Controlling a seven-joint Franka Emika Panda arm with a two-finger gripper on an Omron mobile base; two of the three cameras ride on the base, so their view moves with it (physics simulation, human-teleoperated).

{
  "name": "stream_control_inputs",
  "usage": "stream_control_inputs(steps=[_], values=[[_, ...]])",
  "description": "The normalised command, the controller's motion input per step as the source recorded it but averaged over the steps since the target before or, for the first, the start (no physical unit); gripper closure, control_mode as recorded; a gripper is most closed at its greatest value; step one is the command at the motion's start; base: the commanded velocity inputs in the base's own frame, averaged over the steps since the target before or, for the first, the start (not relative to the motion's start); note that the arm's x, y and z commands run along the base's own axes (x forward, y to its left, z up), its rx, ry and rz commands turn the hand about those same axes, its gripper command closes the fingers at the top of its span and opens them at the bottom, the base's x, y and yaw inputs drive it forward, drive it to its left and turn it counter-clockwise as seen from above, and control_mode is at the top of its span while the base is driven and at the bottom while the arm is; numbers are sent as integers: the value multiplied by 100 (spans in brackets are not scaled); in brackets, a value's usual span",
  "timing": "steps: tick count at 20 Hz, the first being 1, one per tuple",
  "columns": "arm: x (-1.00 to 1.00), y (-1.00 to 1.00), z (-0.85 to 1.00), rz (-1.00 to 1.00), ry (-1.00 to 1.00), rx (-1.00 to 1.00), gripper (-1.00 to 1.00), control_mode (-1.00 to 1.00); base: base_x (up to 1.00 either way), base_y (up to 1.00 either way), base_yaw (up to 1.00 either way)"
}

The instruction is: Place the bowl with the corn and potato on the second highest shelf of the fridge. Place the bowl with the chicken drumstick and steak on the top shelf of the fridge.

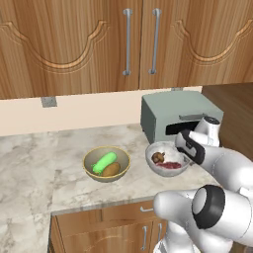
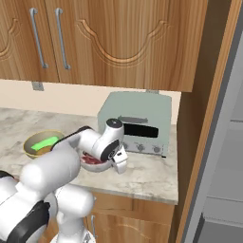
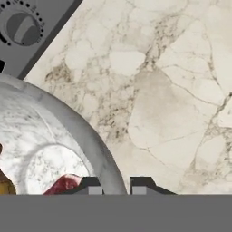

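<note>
Taking the toaster oven [image 1: 179,116] at the back of the marble counter [image 1: 44,158] as the fixed mark: well to its left, toward the counter's front, sits the olive bowl with the gold rim [image 1: 106,163], holding the green corn [image 1: 105,162] and the brown potato [image 1: 111,170]. It stands free, untouched. Just in front of the oven's left end is the pale marbled bowl [image 1: 167,159] with the drumstick [image 1: 158,157] and the red steak [image 1: 171,165] inside. The gripper [image 3: 116,185] is at this bowl's rim on the right-hand side, and its jaws are pinched close on the rim wall, one finger inside and one outside.

The marbled bowl looks stiff and hard, likely smooth and a little slippery, and made heavier on one side by the meat. A hold on the rim alone may let it tip, so it likely wants lifting slowly and level. The fridge [image 2: 228,156] stands open to the right of the oven, past the wooden side panel [image 2: 201,142].
</note>
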Motion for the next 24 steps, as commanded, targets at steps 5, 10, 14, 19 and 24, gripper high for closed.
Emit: stream_control_inputs(steps=[5, 10, 14, 19, 24], values=[[-33, 6, 36, -1, 0, 0, 100, -100, 0, 0, 0], [-89, 5, 63, -6, -15, 0, 100, -100, 0, 0, 0], [-89, 18, 78, -16, -27, 0, 100, -100, 0, 0, 0], [-52, 53, 77, -21, -20, 1, 100, -100, 0, 0, 0], [-28, 89, 68, -14, -16, -1, 100, -100, 0, 0, 0]])
